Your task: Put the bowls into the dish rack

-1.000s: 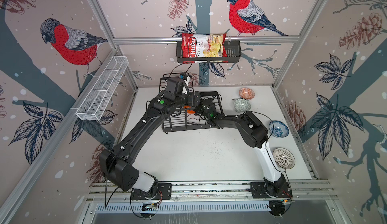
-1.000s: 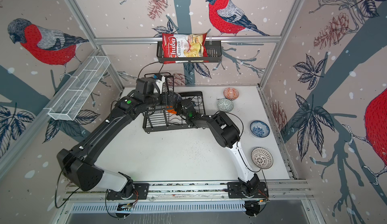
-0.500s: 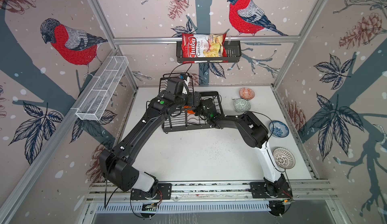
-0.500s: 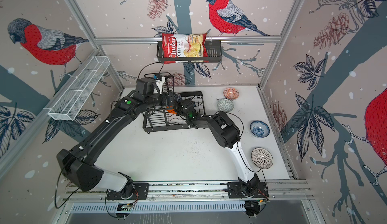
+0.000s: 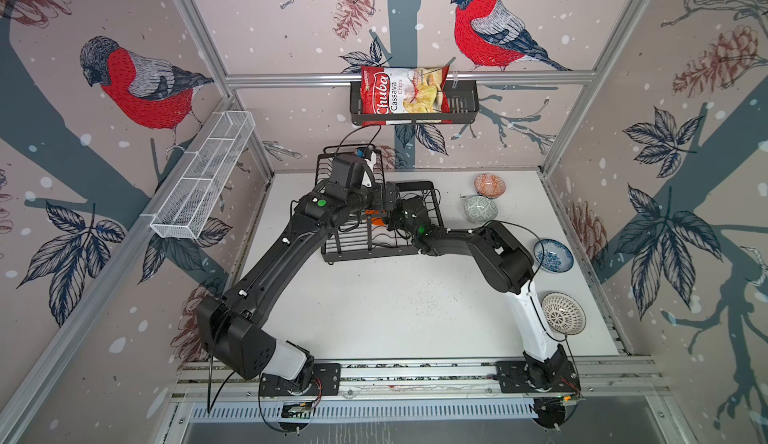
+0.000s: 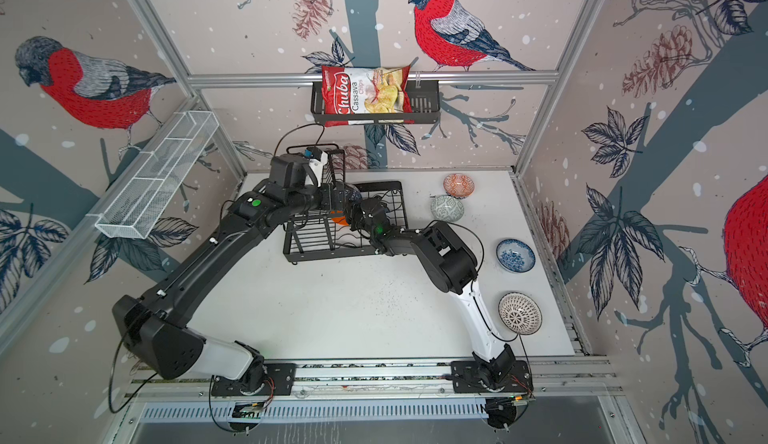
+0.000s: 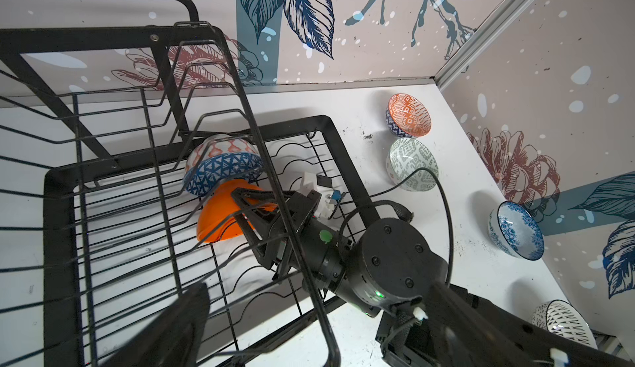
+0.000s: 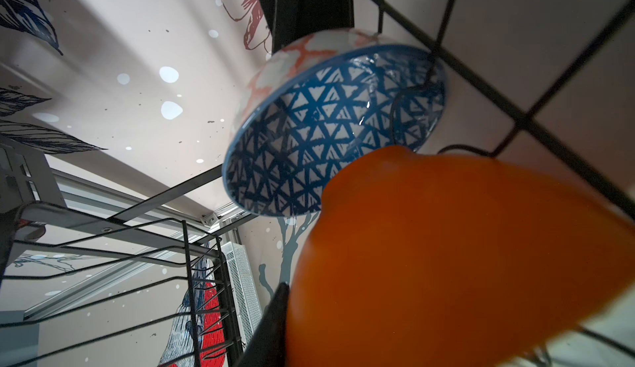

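Nothing much has shifted in the last second; both arms still reach into the dish rack (image 5: 365, 255). The right gripper (image 7: 240, 205) straddles the rim of the orange bowl (image 7: 220, 221), which is propped on edge against the blue-triangle bowl (image 7: 223, 173); whether it pinches I cannot tell. The left gripper (image 5: 384, 201) hangs higher up, spread and empty. The table (image 5: 374, 317) below is white and speckled, and bullfinch wallpaper (image 5: 145, 88) covers the walls. Beyond both, a red bag (image 5: 399, 95) reads "Chuba Cassava Chips".
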